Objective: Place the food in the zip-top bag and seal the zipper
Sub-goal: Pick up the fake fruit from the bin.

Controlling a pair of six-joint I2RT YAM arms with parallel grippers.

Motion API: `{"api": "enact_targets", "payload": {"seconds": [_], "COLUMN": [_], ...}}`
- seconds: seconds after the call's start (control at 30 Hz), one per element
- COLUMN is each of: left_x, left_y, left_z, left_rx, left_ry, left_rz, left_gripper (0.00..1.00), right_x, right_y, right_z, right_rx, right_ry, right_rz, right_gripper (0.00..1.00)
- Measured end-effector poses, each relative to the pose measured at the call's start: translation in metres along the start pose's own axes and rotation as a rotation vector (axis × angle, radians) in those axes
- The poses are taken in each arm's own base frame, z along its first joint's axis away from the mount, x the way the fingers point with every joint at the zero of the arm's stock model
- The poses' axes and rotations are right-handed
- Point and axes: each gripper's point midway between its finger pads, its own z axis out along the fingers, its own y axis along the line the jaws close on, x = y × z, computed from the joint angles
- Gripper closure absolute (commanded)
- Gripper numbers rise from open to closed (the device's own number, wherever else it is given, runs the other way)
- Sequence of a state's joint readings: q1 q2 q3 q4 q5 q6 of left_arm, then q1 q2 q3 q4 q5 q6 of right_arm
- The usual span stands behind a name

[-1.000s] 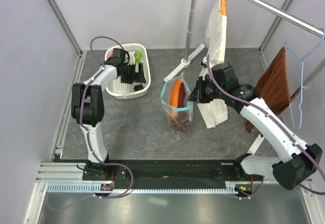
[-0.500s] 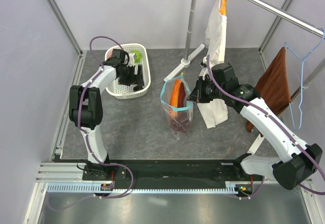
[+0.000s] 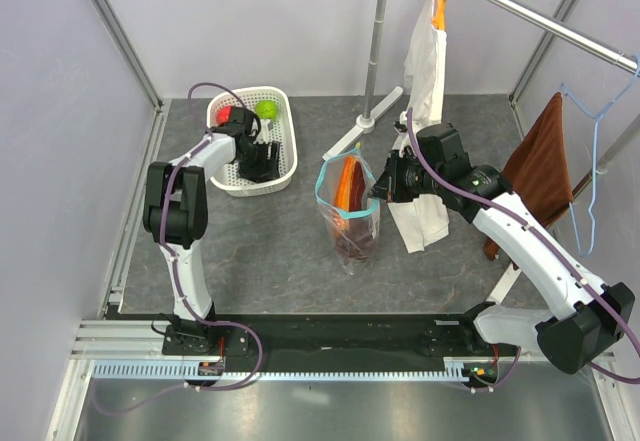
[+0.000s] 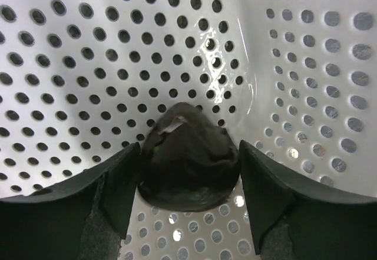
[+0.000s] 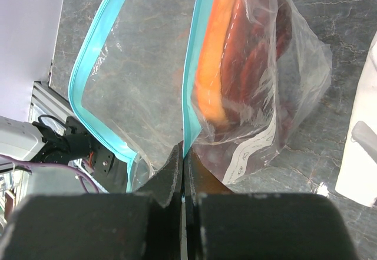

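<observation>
My left gripper [image 3: 260, 157] reaches down into the white perforated basket [image 3: 232, 183]. In the left wrist view it [image 4: 188, 183] is open, with one jaw on each side of a dark lumpy toy fruit [image 4: 188, 160] on the basket floor [image 4: 88, 65]. A red apple [image 3: 229, 115] and a green round fruit [image 3: 266, 109] lie at the basket's far end. My right gripper [image 3: 376, 193] is shut on the teal zipper rim [image 5: 191, 65] of the clear zip-top bag [image 3: 352, 229] and holds its mouth open. The orange-and-maroon papaya slice [image 5: 215, 65] is inside the bag.
A clothes rack stands at the back right, with its pole base [image 3: 372, 121] just behind the bag. A white cloth [image 3: 425, 71] and a brown towel [image 3: 540, 171] hang from it. Grey walls close in the left and back sides.
My left gripper has shifted toward the near part of the basket, uncovering the red apple and green fruit. The right gripper and the bag have stayed still.
</observation>
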State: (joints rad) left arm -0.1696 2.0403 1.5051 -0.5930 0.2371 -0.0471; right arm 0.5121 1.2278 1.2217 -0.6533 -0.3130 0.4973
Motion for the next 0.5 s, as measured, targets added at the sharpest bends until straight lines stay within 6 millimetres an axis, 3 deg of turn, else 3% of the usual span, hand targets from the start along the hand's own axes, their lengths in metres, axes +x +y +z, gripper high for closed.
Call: {"api": "enact_targets", "payload": {"seconds": [0.03, 0.17, 0.3, 0.43, 0.5], "left_x": [0.001, -0.010, -0.034, -0.058, -0.071], "left_y": [0.000, 0.000, -0.003, -0.026, -0.051], "left_z": [0.001, -0.002, -0.021, -0.069, -0.108], "left_rx": [-0.001, -0.003, -0.009, 0.056, 0.127], "left_ry": [0.004, -0.012, -0.081, -0.190, -0.272], "left_rz": [-0.001, 0.007, 0.026, 0.070, 0.111], "left_gripper": [0.39, 0.44, 0.45, 0.45, 0.45], "right_x": [0.000, -0.001, -0.001, -0.001, -0.001], "right_y": [0.000, 0.000, 0.000, 0.000, 0.000], "right_z": [0.000, 0.000, 0.000, 0.000, 0.000], "right_rx": [-0.001, -0.001, -0.001, -0.001, -0.001], "right_ry": [-0.002, -0.002, -0.002, -0.002, -0.002], "right_rz": [-0.001, -0.001, -0.001, -0.001, -0.001], "right_gripper": [1.00, 1.00, 1.00, 1.00, 1.00]}}
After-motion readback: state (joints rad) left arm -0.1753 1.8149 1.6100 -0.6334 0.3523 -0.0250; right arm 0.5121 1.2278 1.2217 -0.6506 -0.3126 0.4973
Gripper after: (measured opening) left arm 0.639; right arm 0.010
